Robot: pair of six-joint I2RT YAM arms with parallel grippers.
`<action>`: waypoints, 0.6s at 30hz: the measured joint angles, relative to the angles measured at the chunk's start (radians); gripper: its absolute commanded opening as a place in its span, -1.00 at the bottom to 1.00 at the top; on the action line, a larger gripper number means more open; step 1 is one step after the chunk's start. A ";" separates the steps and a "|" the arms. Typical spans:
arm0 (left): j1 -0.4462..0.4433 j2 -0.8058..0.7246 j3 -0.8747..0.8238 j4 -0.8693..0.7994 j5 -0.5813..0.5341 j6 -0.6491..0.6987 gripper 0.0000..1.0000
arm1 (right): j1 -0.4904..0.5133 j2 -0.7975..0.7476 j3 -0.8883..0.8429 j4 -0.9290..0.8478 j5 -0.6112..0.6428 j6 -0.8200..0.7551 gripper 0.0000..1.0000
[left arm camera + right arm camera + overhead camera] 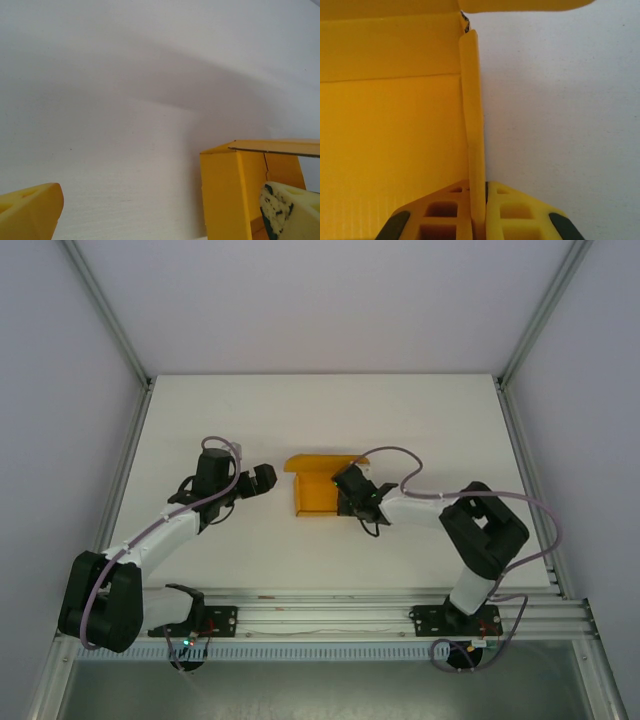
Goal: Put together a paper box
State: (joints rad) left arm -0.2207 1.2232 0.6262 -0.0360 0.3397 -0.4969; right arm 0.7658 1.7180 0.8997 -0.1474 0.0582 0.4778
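The paper box (318, 486) is bright orange card, partly folded, lying at the middle of the white table with walls raised. My right gripper (346, 492) is shut on the box's right side wall. In the right wrist view that thin upright wall (474, 120) is pinched between my two yellow fingertips (479, 212), with the box floor (390, 145) to its left. My left gripper (263, 479) hovers just left of the box, open and empty. In the left wrist view its fingers (31, 212) stand wide apart, and the box's corner (227, 190) rises near the right finger.
The white table (200, 420) has bare surface all round the box. Grey enclosure walls and aluminium posts (112, 315) border it. A rail (330, 618) with the arm bases runs along the near edge.
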 measured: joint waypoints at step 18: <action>-0.002 -0.011 0.000 -0.045 -0.042 0.008 1.00 | 0.054 0.229 0.346 -0.412 0.228 0.012 -1.00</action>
State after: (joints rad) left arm -0.2226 1.2118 0.6262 -0.0811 0.2974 -0.4885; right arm 0.8196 1.9469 1.2457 -0.5594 0.2859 0.4896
